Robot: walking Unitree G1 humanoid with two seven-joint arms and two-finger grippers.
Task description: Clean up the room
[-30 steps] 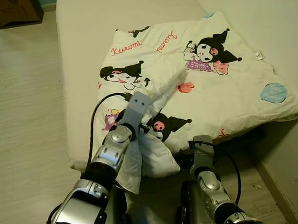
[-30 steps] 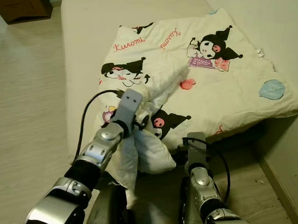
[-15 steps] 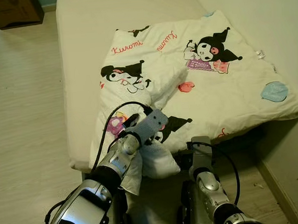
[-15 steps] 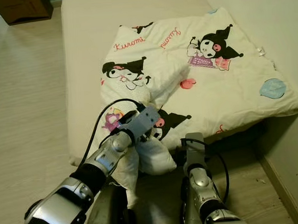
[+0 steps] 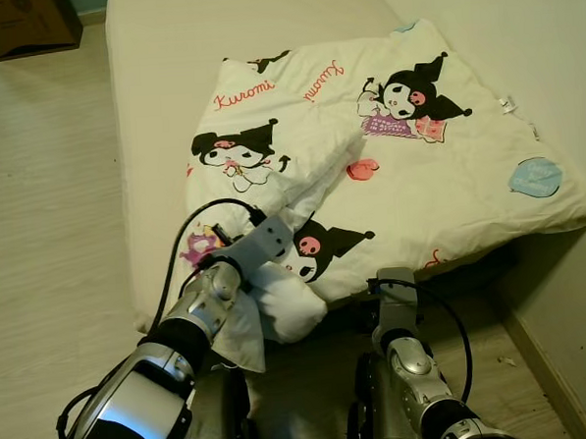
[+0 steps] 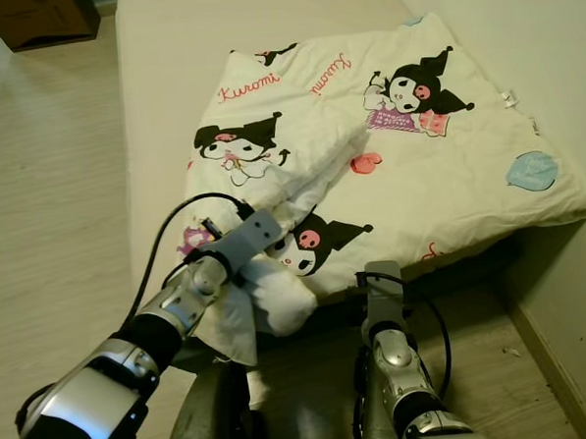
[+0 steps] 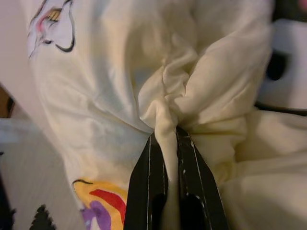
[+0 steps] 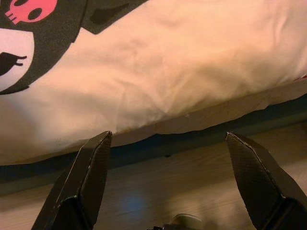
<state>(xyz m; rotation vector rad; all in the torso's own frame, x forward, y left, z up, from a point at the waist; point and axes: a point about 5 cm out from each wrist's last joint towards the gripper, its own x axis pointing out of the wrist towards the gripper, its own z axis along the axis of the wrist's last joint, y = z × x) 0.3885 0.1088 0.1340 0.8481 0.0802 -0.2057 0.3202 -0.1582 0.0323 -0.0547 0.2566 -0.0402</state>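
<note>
Pinching quilt (image 5: 408, 164) corner, left gripper (image 7: 165, 143), fold running diagonally

A cartoon-print blanket (image 5: 398, 165) covers the centre and right of the frame, its bunched corner (image 5: 278, 304) spilling over the mattress (image 5: 159, 108) edge at lower centre, blocking the near side. The wall (image 5: 519, 31) closes off the upper right. Bare mattress at upper left and open wooden floor (image 5: 47, 223) down the left side leave room to pass.
</note>
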